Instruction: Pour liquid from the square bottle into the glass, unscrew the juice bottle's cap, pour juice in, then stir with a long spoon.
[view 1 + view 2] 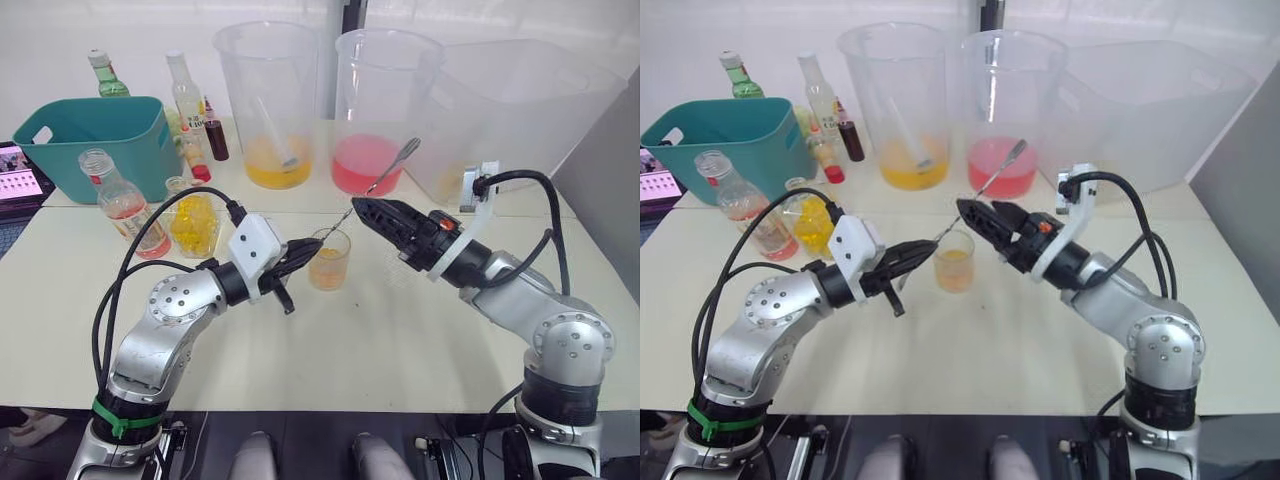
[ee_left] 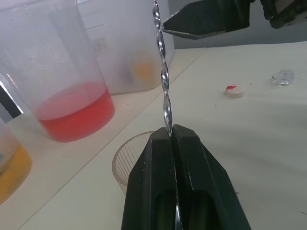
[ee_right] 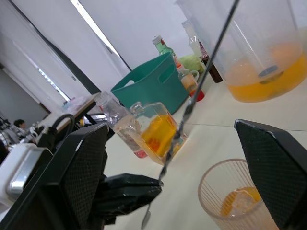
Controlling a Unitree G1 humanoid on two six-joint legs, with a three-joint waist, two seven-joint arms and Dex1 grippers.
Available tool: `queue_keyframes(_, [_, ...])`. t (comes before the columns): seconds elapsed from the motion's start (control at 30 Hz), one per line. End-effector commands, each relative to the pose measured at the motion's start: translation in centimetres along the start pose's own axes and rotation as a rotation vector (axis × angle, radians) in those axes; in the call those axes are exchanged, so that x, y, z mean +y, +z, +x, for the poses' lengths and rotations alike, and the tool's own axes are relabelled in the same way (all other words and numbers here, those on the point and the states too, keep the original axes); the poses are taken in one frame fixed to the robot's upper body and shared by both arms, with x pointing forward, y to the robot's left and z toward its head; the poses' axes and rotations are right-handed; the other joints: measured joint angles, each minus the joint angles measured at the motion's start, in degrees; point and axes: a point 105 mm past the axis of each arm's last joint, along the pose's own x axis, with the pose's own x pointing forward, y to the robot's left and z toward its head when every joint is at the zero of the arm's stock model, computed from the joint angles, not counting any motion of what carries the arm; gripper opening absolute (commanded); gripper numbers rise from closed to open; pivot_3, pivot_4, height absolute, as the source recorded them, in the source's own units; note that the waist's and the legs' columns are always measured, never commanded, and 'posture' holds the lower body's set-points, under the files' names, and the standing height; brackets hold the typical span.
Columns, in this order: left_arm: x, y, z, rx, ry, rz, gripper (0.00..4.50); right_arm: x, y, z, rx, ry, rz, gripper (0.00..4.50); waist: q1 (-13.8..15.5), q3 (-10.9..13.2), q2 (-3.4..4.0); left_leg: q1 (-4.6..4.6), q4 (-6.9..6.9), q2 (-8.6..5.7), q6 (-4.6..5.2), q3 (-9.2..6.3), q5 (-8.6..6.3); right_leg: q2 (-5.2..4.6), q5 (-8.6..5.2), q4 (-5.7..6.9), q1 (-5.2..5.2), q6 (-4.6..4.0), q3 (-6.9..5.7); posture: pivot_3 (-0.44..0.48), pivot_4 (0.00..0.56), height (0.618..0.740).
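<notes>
My left gripper (image 1: pixel 305 250) is shut on the lower end of the long spoon (image 1: pixel 388 176), just left of the glass (image 1: pixel 329 260). The glass holds orange liquid. The spoon slants up and to the right, its bowl high in front of the red jug. My right gripper (image 3: pixel 170 124) is open, one finger on either side of the spoon's shaft, above and right of the glass. The square bottle (image 1: pixel 195 222) with yellow liquid and the uncapped juice bottle (image 1: pixel 125 205) stand at the left. The juice bottle's cap (image 2: pixel 235 91) lies on the table.
Two big clear jugs stand at the back, one with yellow liquid (image 1: pixel 277 165) and one with red (image 1: pixel 365 165). A clear tub (image 1: pixel 520 110) is at the back right, a teal basket (image 1: pixel 95 140) at the left, with slim bottles (image 1: pixel 185 95) behind.
</notes>
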Motion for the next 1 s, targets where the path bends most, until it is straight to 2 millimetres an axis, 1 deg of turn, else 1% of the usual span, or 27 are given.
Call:
queue_keyframes(0.03, [-0.3,1.3,0.2,-0.043,-0.010,0.054,0.00,0.7,1.0,0.3,-0.062,0.019,0.053,3.62,0.0,0.0,0.00,-0.04,0.01,0.00,0.00,0.00,0.00,0.00,0.00,0.00,-0.01,0.00,0.00,0.000,0.150,0.719])
queue_keyframes(0.17, [-0.4,1.2,0.3,-0.046,-0.014,0.052,0.00,0.8,0.9,0.6,-0.067,0.015,0.091,2.30,0.0,0.0,0.01,-0.13,0.02,0.00,-0.02,-0.08,0.01,0.00,0.00,0.00,-0.05,0.00,-0.09,0.000,0.150,0.719])
queue_keyframes(0.3, [-0.4,1.1,0.2,-0.042,-0.012,0.052,0.00,0.7,1.1,0.7,-0.090,0.002,0.122,0.83,0.0,0.0,0.02,-0.16,0.03,0.00,-0.02,-0.15,0.01,-0.01,0.00,-0.01,-0.05,0.00,-0.17,0.000,0.150,0.719])
queue_keyframes(0.37, [-0.3,1.0,0.2,-0.039,-0.009,0.052,0.00,0.6,1.1,0.7,-0.097,-0.002,0.131,0.21,0.0,0.0,0.02,-0.18,0.03,0.00,-0.02,-0.17,0.01,-0.01,0.00,-0.01,-0.05,0.00,-0.19,0.000,0.150,0.719])
queue_keyframes(0.4, [-0.3,0.9,0.2,-0.038,-0.008,0.052,0.00,0.6,1.1,0.7,-0.099,-0.003,0.135,0.04,0.0,0.0,0.02,-0.19,0.03,0.00,-0.02,-0.18,0.01,-0.01,0.00,-0.01,-0.06,0.00,-0.20,0.000,0.150,0.719])
queue_keyframes(0.53, [-0.3,0.9,0.5,-0.038,-0.007,0.041,0.00,0.4,1.0,0.7,-0.083,-0.013,0.110,0.04,0.0,0.0,0.02,-0.20,0.03,0.00,-0.02,-0.20,0.02,-0.01,0.00,-0.01,-0.06,0.00,-0.22,0.000,0.150,0.719])
queue_keyframes(0.7, [-0.1,0.8,0.6,-0.037,0.003,0.021,0.00,0.3,1.9,0.9,-0.126,-0.003,0.125,0.04,0.1,0.0,0.02,-0.23,0.03,0.00,-0.02,-0.21,0.02,-0.01,0.00,-0.03,-0.06,0.00,-0.25,0.000,0.150,0.719])
queue_keyframes(0.77, [0.2,0.9,0.5,-0.050,0.012,-0.003,0.65,0.4,2.3,0.9,-0.140,0.010,0.135,0.00,0.0,0.0,0.02,-0.24,0.03,0.00,-0.03,-0.22,0.02,-0.01,0.00,-0.03,-0.07,0.00,-0.25,0.000,0.150,0.719])
queue_keyframes(0.8, [0.4,0.9,0.3,-0.052,0.011,-0.009,0.90,0.6,2.8,1.0,-0.160,0.028,0.154,0.00,0.0,0.0,0.02,-0.23,0.03,0.00,-0.03,-0.22,0.02,-0.01,0.00,-0.03,-0.07,0.00,-0.25,0.000,0.150,0.719])
queue_keyframes(0.87, [0.9,1.1,-0.2,-0.059,0.006,-0.014,1.57,0.9,4.0,1.0,-0.184,0.048,0.169,0.00,0.0,0.0,0.03,-0.24,0.02,0.00,-0.03,-0.23,0.02,0.00,0.00,-0.02,-0.09,-0.01,-0.26,0.000,0.150,0.719])
queue_keyframes(1.0, [3.0,1.8,-1.4,-0.083,0.020,-0.029,2.87,0.9,6.8,0.7,-0.224,0.062,0.129,0.00,0.0,0.1,0.10,-0.30,0.02,0.00,-0.04,-0.24,0.04,-0.01,0.00,-0.02,-0.16,-0.01,-0.28,0.000,0.150,0.719])
